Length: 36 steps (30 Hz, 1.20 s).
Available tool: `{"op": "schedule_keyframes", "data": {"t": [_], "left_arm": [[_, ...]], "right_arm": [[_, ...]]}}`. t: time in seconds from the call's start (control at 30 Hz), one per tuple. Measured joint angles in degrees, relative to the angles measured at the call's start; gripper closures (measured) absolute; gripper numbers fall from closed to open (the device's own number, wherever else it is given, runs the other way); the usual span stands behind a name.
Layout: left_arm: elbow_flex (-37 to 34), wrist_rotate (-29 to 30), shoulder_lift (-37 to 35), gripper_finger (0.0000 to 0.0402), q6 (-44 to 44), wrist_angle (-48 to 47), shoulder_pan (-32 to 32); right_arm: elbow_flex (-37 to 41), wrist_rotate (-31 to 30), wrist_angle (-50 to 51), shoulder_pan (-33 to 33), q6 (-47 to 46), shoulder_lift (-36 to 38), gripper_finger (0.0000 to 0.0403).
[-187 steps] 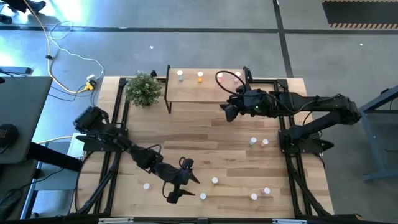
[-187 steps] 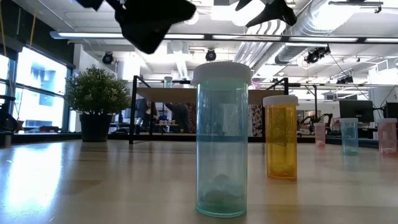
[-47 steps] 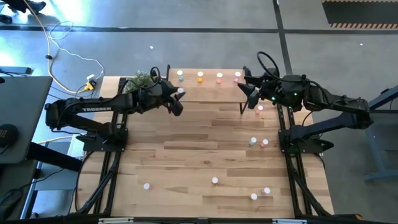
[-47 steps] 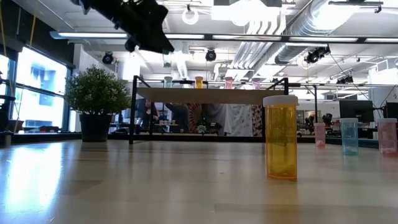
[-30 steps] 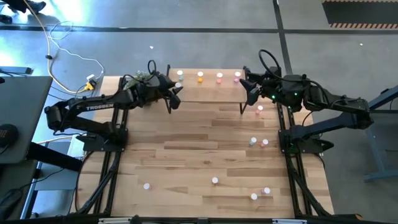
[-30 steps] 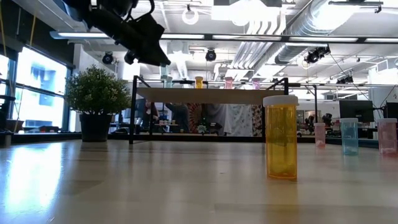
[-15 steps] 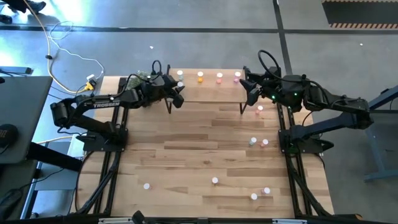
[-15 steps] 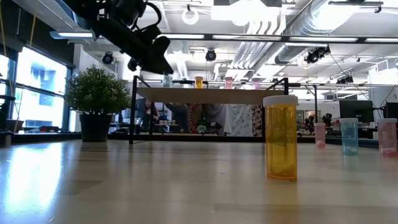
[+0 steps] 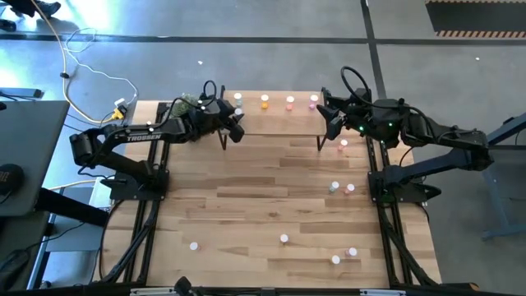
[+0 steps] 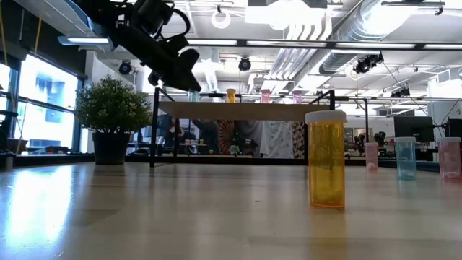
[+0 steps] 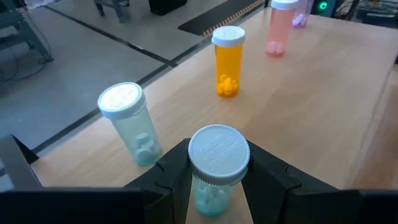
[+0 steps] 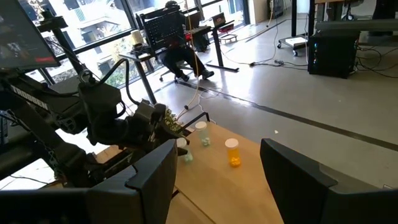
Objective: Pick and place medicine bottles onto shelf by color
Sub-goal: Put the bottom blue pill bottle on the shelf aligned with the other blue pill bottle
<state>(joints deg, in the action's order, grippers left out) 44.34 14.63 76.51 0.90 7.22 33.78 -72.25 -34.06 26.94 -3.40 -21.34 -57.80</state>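
- Left tool (image 11: 217, 186): we see it clamped on 1 pale green bottle (image 11: 214, 168), over the shelf (image 9: 271, 115) at 11 o'clock.
- Right tool (image 9: 326, 120): spread wide, holding nothing, at 1 o'clock.

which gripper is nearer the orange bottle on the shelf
Left. The left gripper, shut on a green bottle, hangs at the shelf's left end, near the orange bottle. The right gripper is open at the shelf's far right end, farther off.

Slatted wooden table (image 9: 246, 189), potted plant (image 9: 186, 104) at back left corner, raised shelf (image 9: 275, 115) carrying four bottles (image 9: 289, 101), seven loose bottles (image 9: 283, 239) scattered on tabletop
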Motion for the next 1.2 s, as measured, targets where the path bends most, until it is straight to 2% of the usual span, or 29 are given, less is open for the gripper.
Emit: {"op": "schedule_keyframes", "data": {"t": [0.53,1.2], "left_arm": [[0.0,-0.5,0.0,0.0283,0.8,-1.0,0.0],[0.0,1.1,0.0,0.0169,3.5,-1.0,0.0]], "right_arm": [[0.0,0.0,0.2,0.0,0.0,0.0,0.018],[0.0,0.0,0.4,0.0,0.0,0.0,0.018]]}}
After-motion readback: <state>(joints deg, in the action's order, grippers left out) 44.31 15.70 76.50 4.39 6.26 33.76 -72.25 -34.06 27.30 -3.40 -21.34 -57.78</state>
